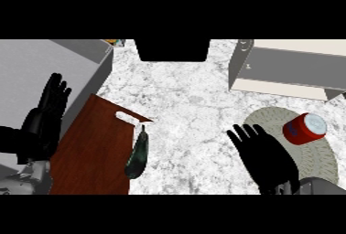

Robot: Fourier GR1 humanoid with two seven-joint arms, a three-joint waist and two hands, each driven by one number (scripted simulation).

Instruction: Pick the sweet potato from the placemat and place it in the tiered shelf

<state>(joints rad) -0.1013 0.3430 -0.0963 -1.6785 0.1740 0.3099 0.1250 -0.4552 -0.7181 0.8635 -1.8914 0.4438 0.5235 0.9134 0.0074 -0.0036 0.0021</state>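
Right hand (267,157) hovers, fingers straight, by the placemat (324,160).
A red can (305,128) stands upright, up-right of it; no sweet potato is apparent. Left hand (44,121) rests open, far off.

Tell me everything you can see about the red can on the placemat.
The red can is a short cylinder with a glossy red side bearing a dark blue label patch and a pale, whitish end. It stands upright, the pale end facing up. It rests on the upper right part of the oval woven placemat. The right hand is open just to its left, not touching it.
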